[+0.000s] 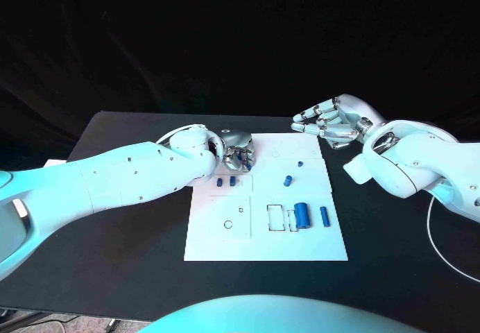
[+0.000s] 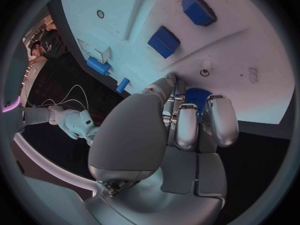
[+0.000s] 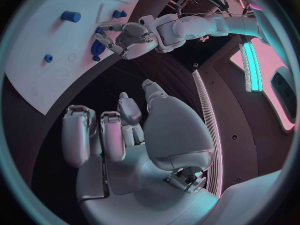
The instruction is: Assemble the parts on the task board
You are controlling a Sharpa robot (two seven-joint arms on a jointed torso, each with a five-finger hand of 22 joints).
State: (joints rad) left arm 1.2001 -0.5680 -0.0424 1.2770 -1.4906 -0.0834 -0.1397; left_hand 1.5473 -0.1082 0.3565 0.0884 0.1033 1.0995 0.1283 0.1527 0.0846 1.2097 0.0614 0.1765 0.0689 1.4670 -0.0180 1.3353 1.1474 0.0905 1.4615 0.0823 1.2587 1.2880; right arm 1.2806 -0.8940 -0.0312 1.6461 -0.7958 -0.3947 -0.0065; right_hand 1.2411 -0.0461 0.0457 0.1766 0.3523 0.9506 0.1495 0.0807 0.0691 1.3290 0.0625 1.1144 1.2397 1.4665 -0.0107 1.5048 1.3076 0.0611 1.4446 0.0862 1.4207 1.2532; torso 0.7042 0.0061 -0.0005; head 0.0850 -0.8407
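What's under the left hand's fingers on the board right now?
The left hand has its fingers curled over a blue part at the task board's far-left corner. Just its ridged top shows; its full shape and the board beneath are covered.

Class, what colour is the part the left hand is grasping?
Blue part, gripped by the left hand; clearest in the left wrist view.

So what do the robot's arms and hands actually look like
Both arms are smooth, glossy white shells with rounded joint housings and small dark screw dots. The left hand and right hand are silver metal with segmented fingers and grey pads. A thin white cable loops beside the right arm.
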